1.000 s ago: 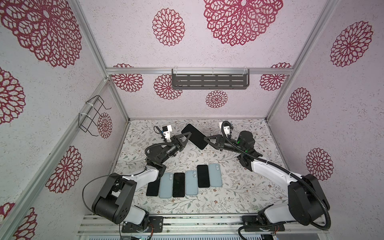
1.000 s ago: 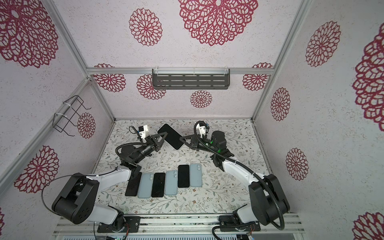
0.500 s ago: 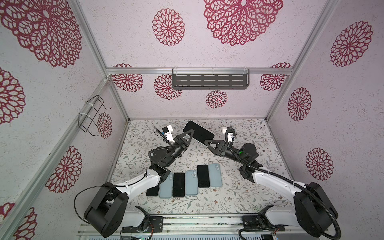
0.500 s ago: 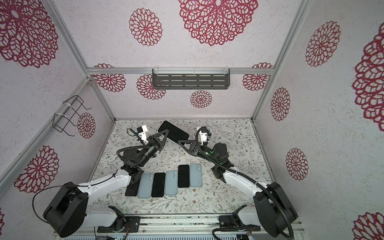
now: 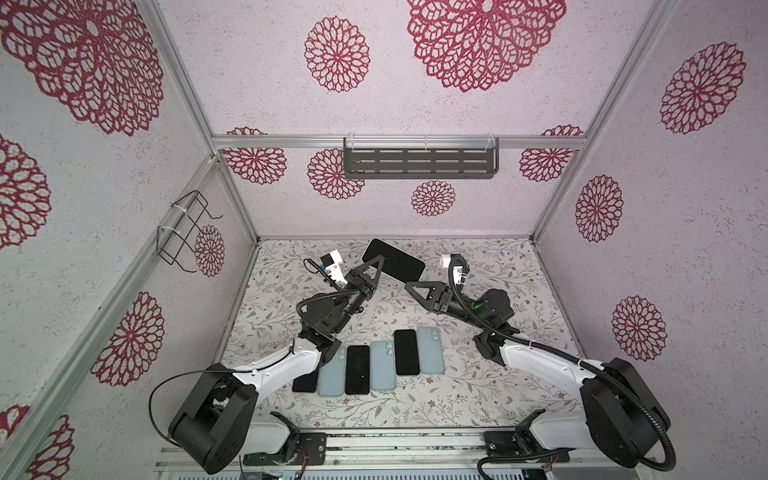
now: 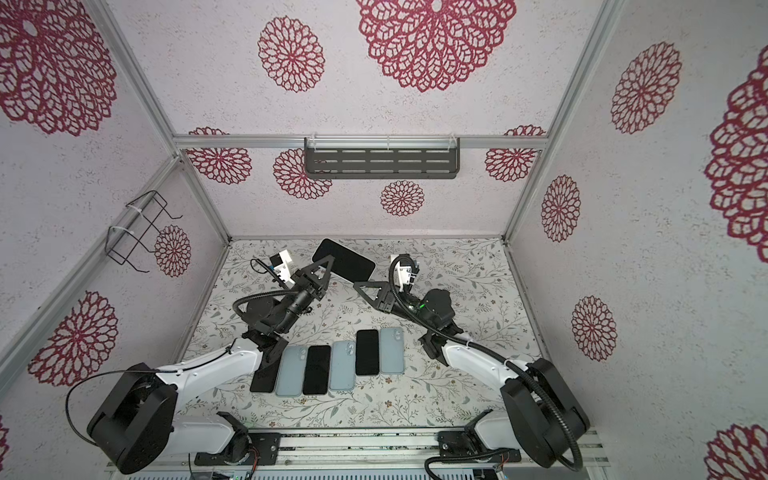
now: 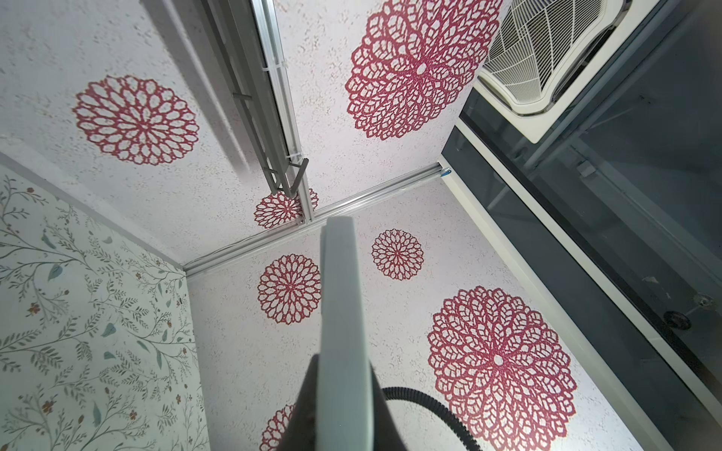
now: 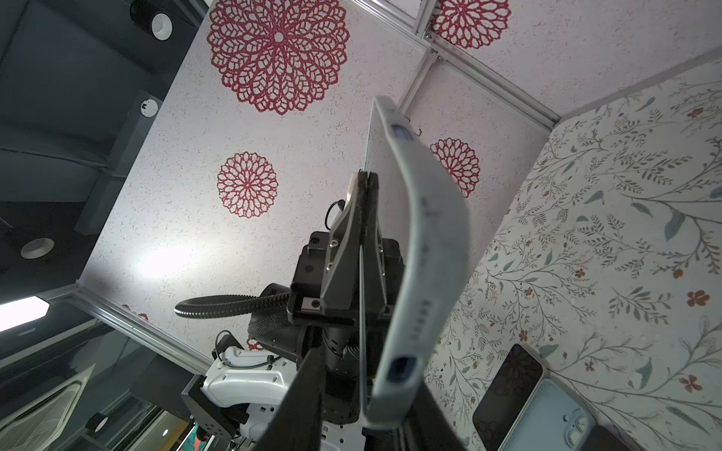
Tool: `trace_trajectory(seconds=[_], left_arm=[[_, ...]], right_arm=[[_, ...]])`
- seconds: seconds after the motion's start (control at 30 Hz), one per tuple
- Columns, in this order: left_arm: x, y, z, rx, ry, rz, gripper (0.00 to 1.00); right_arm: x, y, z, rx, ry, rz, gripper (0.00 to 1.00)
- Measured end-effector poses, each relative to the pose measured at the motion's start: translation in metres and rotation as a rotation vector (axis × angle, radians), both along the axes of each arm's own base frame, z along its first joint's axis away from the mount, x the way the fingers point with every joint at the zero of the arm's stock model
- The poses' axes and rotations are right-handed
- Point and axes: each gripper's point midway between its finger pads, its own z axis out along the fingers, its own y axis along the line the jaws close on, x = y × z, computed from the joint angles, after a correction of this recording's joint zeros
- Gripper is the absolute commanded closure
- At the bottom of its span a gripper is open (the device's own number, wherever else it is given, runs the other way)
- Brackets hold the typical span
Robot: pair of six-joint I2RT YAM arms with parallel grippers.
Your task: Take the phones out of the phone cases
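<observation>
2 grippers meet at the phone (image 5: 395, 261), which hangs raised above the table (image 5: 478, 399) toward the back wall, its dark screen facing up in both top views. The left gripper (image 5: 377, 262) is clenched on one long side of it; from the right wrist view I see those jaws pressed together with only a thin slab between them. In the left wrist view a pale edge (image 7: 340, 312) runs out from between the same jaws.

The right gripper (image 5: 410, 286) comes in from the opposite side, its tip right at the corner of the phone's right end. The phone case (image 8: 429, 218) is pale grey-blue and is on the phone; in the right wrist view its side bows away from the flat body along the middle, while both ends sit against it. 1 end of the case lies between the right gripper's 2 dark fingers (image 8: 301, 406); I cannot tell whether they pinch it or merely flank it.

6 handsets (image 5: 357, 370) lie flat in a row on the table, toward the arms' bases and well apart from the raised phone; 3 dark screens alternate with 3 pale blue backs; the leftmost is partly hidden under the left arm.
</observation>
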Motion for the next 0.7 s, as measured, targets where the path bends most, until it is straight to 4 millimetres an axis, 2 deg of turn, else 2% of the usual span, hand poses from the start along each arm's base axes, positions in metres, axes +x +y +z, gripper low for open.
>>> trace_trajectory(seconds=[0.13, 0.27, 0.5, 0.6, 0.7], left_arm=[[0.0, 0.0, 0.001, -0.007, -0.003, 0.0, 1.0], [0.0, 0.0, 0.001, -0.015, -0.002, -0.003, 1.0], [0.003, -0.005, 0.001, -0.009, 0.023, -0.025, 1.0], [0.009, -0.011, 0.0, 0.017, 0.078, -0.046, 1.0], [0.013, -0.014, 0.011, 0.037, 0.125, -0.067, 1.0]], right_arm=[[0.0, 0.0, -0.001, -0.001, 0.0, 0.0, 0.82], [0.0, 0.001, -0.002, 0.0, 0.011, 0.006, 1.0], [0.001, -0.001, -0.005, -0.041, -0.036, -0.013, 1.0], [0.004, -0.002, -0.005, -0.143, -0.114, -0.054, 1.0], [0.01, -0.005, 0.007, -0.289, -0.242, -0.123, 1.0]])
